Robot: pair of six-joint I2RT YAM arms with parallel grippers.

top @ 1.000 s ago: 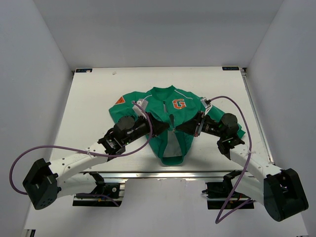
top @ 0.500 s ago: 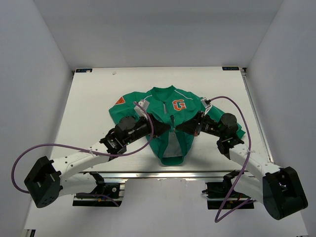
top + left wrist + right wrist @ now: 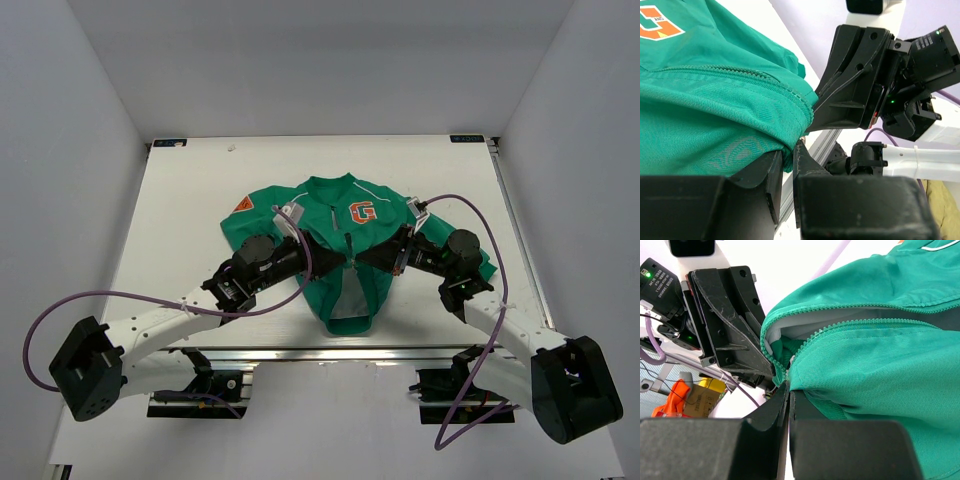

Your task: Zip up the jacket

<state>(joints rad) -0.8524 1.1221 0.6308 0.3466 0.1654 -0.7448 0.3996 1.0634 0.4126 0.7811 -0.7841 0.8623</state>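
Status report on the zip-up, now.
Left gripper shut on the small green zip-front jacket's front edge. Right gripper shut on the facing edge by the zip teeth. Lower front open, grey lining showing. Grippers crowd each other.

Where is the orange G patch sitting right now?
In the top view, the orange G patch lies on the jacket chest, right of the zip, just beyond the right gripper.
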